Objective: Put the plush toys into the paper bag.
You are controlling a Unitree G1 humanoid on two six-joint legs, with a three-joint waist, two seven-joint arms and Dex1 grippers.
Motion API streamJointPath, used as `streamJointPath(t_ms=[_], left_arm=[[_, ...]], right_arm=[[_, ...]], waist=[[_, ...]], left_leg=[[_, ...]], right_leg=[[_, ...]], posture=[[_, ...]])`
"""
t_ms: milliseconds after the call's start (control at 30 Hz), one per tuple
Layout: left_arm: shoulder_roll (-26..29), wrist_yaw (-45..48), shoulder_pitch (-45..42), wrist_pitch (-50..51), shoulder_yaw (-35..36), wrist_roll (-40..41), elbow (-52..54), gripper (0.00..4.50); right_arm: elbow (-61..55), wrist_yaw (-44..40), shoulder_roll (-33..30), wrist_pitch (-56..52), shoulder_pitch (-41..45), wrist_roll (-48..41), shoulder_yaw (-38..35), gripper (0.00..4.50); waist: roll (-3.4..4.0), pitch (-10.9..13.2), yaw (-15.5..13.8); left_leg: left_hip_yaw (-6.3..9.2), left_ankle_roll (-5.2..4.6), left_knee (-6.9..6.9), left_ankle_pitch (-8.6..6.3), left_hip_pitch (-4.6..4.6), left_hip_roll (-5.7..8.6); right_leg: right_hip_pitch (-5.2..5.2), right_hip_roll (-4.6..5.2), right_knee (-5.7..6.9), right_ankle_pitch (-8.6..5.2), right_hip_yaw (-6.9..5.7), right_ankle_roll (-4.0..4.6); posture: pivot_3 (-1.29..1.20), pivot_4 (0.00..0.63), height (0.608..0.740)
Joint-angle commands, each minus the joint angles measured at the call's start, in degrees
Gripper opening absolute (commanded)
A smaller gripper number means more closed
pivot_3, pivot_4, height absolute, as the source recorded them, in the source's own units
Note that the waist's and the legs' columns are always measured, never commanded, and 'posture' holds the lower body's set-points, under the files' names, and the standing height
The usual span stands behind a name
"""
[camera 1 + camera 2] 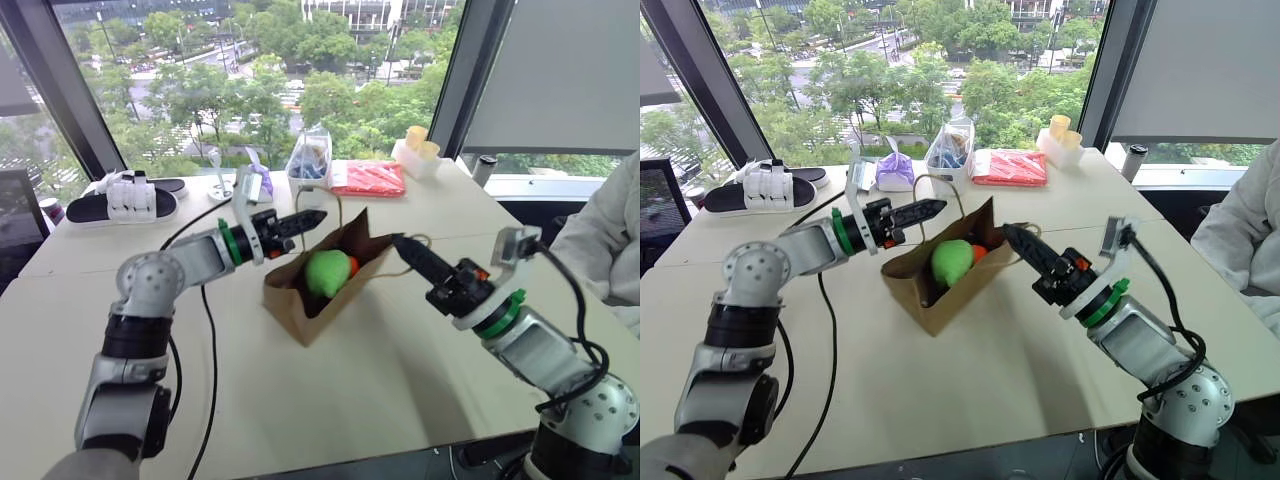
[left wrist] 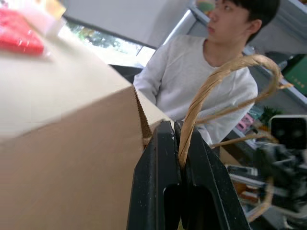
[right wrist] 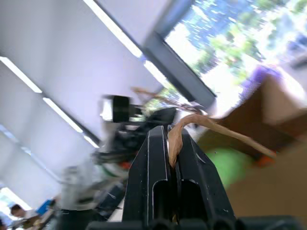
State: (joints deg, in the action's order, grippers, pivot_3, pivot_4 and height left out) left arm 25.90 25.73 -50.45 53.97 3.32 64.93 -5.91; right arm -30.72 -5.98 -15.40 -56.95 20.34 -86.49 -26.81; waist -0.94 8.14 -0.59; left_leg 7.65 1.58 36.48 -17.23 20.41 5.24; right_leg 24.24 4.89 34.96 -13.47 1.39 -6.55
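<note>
The brown paper bag (image 1: pixel 300 305) stands open and tilted at the middle of the table. Inside it lie the light green plush toy (image 1: pixel 327 272) and, just behind it, the orange plush toy (image 1: pixel 352 265). My left gripper (image 1: pixel 318 216) reaches in from the left over the bag's far rim. It is shut on one twisted paper handle (image 2: pixel 211 86), which loops up from between its fingers. My right gripper (image 1: pixel 400 243) comes in from the right at the bag's near-right rim, shut on the other handle (image 3: pixel 211 127).
Along the window edge lie black-and-white sandals (image 1: pixel 125 200), a purple pouch (image 1: pixel 255 185), a clear plastic bag with blue items (image 1: pixel 308 160), a red packet (image 1: pixel 368 178) and a white holder with yellow cups (image 1: pixel 418 152). A person in a white sleeve (image 1: pixel 600 240) sits at the right. A black cable (image 1: pixel 210 330) crosses the table.
</note>
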Motion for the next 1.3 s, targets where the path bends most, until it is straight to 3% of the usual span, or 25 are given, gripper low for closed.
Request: streamJointPath(t_ms=[33,300,733,867,1067,1300], left_arm=[[-1.1,5.8,-5.1,-4.3,0.1,-6.2,-6.4,0.0],[-3.9,9.9,-5.0,-2.0,1.2,-10.6,-10.1,0.0],[-7.8,2.5,1.3,5.0,8.3,-8.3,-3.9,0.0],[-8.7,1.7,0.6,4.0,9.9,-9.3,-4.9,1.31],[-8.8,2.6,0.4,5.0,11.1,-8.3,-4.3,4.41],[-3.1,4.8,1.3,11.0,15.6,-3.0,-2.6,4.47]], right_arm=[[0.5,0.9,-1.0,4.6,3.1,-3.3,2.9,0.01],[4.0,2.8,-2.0,10.2,3.3,0.0,8.1,0.01],[6.4,2.5,-5.1,13.3,1.3,2.5,9.5,0.01],[6.7,2.1,-5.7,13.6,1.4,2.9,10.0,1.39],[5.7,0.7,-6.9,13.6,0.5,2.6,10.4,4.5],[-3.0,-8.3,-14.1,11.1,-10.0,-3.7,7.5,4.5]], waist=[[0.0,0.0,0.1],[0.0,0.0,0.5],[-0.01,0.0,1.2],[-0.02,0.0,1.2],[-0.02,0.0,1.1],[-0.02,0.0,1.3]], left_leg=[[0.0,0.0,-0.01,0.0,0.0,0.0],[0.0,0.0,-0.19,0.01,0.05,-0.02],[0.03,0.0,-0.19,0.01,0.02,-0.02],[0.02,0.0,-0.18,0.01,0.02,-0.02],[0.01,0.0,-0.17,0.01,0.02,-0.02],[0.04,-0.01,-0.24,0.0,0.03,-0.03]], right_leg=[[0.02,0.0,0.0,0.0,0.0,0.0],[0.18,0.06,0.05,0.01,0.01,-0.02],[0.18,0.08,0.08,0.01,0.0,-0.02],[0.18,0.07,0.09,0.01,0.0,-0.02],[0.18,0.08,0.09,0.01,0.0,-0.02],[0.18,0.07,0.08,0.01,-0.02,-0.02]], posture=[[0.0,0.15,0.74],[0.0,0.15,0.74],[0.0,0.15,0.74],[0.0,0.15,0.74],[0.0,0.15,0.74],[0.0,0.15,0.74]])
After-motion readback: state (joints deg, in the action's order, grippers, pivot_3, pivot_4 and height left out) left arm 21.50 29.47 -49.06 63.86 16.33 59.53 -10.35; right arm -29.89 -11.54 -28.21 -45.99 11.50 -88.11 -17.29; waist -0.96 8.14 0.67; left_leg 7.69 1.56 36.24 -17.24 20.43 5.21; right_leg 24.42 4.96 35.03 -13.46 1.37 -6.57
